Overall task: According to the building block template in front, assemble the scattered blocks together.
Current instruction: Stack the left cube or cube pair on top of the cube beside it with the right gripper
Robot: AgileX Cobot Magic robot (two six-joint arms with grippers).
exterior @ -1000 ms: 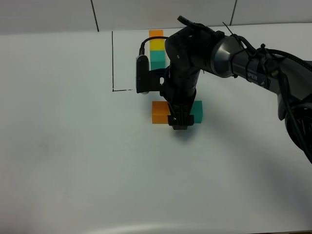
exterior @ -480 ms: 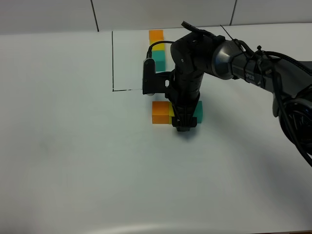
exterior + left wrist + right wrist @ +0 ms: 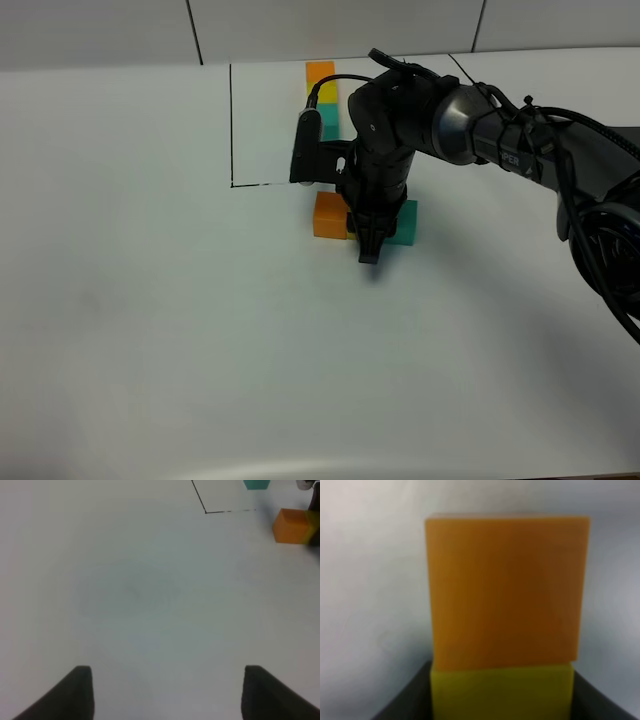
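The right pincer (image 3: 369,255) is closed on the yellow block (image 3: 501,692), which sits between its dark fingers (image 3: 402,700). The orange block (image 3: 505,587) touches the yellow one just beyond the pincer's tips; the teal block (image 3: 404,222) lies just beside it. The left pincer (image 3: 167,692) hangs partly open over bare desk (image 3: 130,590), well apart from them.

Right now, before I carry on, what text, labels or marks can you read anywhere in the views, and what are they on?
"PER": white letters on the right arm's grey link, the only legible fragment; the start of the word is cut off by the curve of the arm.
Orange block, teal block, yellow block: plain faces, no print.
Template row: no text; only thin black drawn lines on the table.
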